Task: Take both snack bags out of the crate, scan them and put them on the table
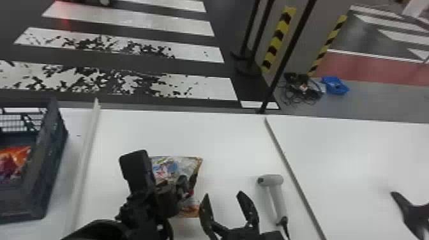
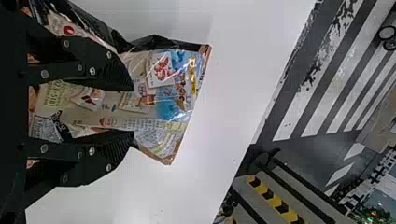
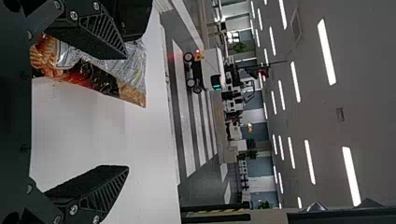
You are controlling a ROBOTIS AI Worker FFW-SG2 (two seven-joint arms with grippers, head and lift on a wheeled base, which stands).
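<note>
In the head view my left gripper [image 1: 186, 185] is shut on a colourful snack bag [image 1: 167, 167], which narrows at its middle between the fingers. The left wrist view has this snack bag [image 2: 163, 88] squeezed between the fingers of my left gripper [image 2: 134, 111]. My right gripper [image 1: 222, 194] stands open with nothing between its fingers, between the bag and the grey handheld scanner [image 1: 277, 198]. From the right wrist, my right gripper [image 3: 127, 112] is open beside the snack bag [image 3: 79, 70]. A red-orange snack bag [image 1: 14, 161] lies in the dark crate [image 1: 52, 156] at the far left.
A raised white strip [image 1: 86, 153] runs between crate and left arm on the white table [image 1: 204, 131]. Right of the scanner a dark seam [image 1: 293, 175] crosses the table. A black object [image 1: 415, 213] reaches in at the right edge.
</note>
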